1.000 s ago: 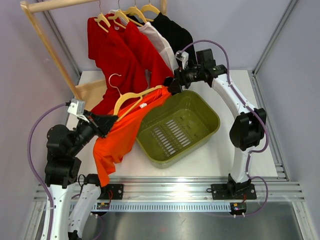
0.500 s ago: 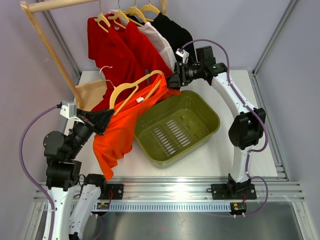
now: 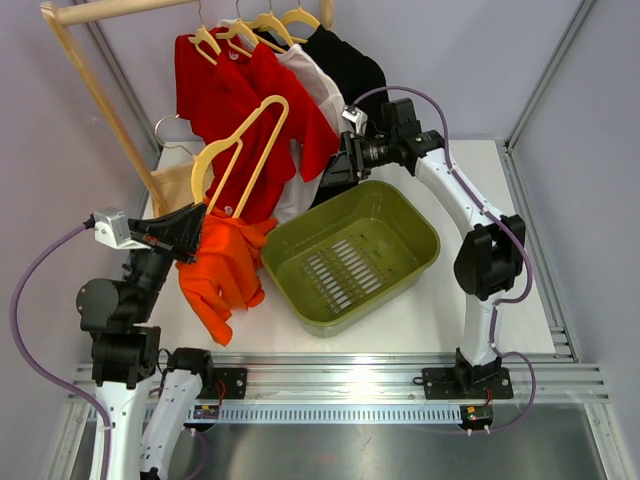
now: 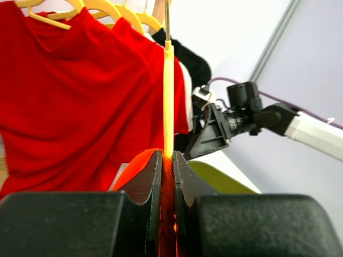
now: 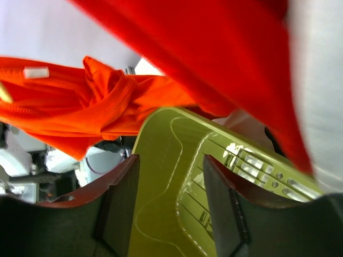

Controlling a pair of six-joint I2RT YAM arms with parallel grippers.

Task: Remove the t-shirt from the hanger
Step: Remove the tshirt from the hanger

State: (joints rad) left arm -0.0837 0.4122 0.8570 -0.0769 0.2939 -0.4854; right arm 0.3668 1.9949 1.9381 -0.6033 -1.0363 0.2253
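Left gripper (image 3: 195,232): at 9 o'clock on the bench (image 3: 480,290). Its jaws are nearly together, pinching a fold of the orange t-shirt (image 3: 225,275); in the left wrist view the gripper (image 4: 167,160) has orange cloth (image 4: 136,163) squeezed in the narrow gap.
Right gripper (image 3: 330,172): at 12 o'clock of the basket, jaws apart with nothing between them; its own camera shows the gripper (image 5: 169,160) framing only the basket wall.
Orange t-shirt: bunched and hanging below the left gripper, draping onto the bench at 9 o'clock of the basket.
Yellow hanger (image 3: 245,140): mostly bare, tilted up towards 1 o'clock from the left gripper. Its lower end runs into the cloth at the jaws, and I cannot tell whether they also pinch it.
Green basket (image 3: 420,235): mid-bench, slotted floor showing.
Rack (image 3: 100,95): at 11 o'clock, carrying red shirts (image 3: 240,100), a white shirt (image 3: 318,85) and a black shirt (image 3: 350,60).
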